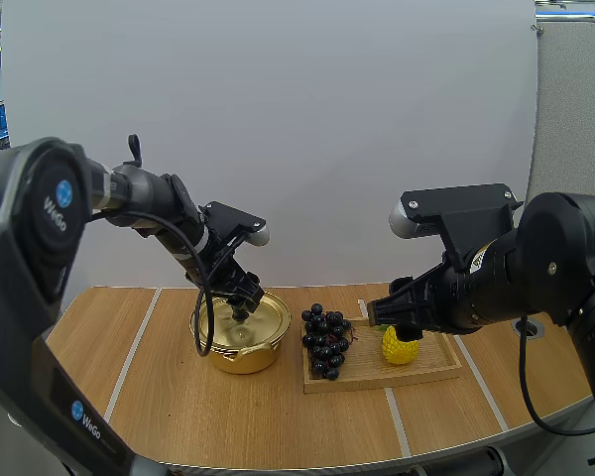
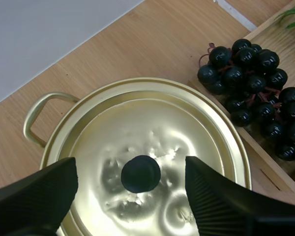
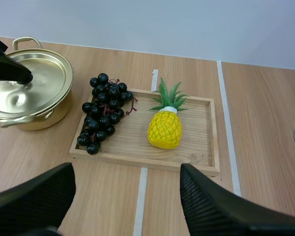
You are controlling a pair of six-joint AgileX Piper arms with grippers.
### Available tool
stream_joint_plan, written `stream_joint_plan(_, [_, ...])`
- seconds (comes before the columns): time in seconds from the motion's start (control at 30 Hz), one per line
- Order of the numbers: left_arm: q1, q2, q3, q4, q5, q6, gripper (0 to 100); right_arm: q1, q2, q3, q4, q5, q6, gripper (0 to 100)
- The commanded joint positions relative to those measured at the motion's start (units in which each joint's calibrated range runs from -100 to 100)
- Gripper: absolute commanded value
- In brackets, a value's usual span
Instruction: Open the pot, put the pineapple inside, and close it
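Opening step in hand: the lid (image 2: 152,128) sits on the pot (image 1: 240,342), just off the tray's (image 3: 206,166) left edge; my left gripper (image 1: 242,305) hangs above, fingers apart, the knob (image 2: 140,173) between them, untouched; next I must lower and pinch it squarely; the pineapple (image 3: 164,129) lies toward the tray's right edge, ahead of my right gripper (image 3: 127,172), also spread, hovering off the tray's near edge.

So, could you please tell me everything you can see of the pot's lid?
The lid is a shiny, golden, metal-looking disc, dimpled near the middle, with a round black knob at its centre. It sits flat and closed on the pot. My left hand hangs open over it, a finger on either side of the knob.
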Motion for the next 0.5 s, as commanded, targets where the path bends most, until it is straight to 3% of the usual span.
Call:
stream_joint_plan(0.0, [-0.19, 1.3, -0.9, -1.1, -0.6, 0.2, 100, 0.0, -0.1, -0.7, -0.3, -1.0, -0.2, 100])
stream_joint_plan(0.4, [-0.19, 3.1, -0.9, -1.1, -1.9, -0.1, 100, 0.0, -0.1, -0.7, -0.3, -1.0, -0.2, 100])
stream_joint_plan(0.43, [-0.19, 3.1, -0.9, -1.1, -1.9, -0.4, 90, 0.0, -0.1, -0.7, -0.3, -1.0, -0.2, 100])
stream_joint_plan(0.47, [-0.19, 3.1, -0.9, -1.1, -1.9, -0.4, 69, 0.0, -0.1, -0.7, -0.3, -1.0, -0.2, 100])
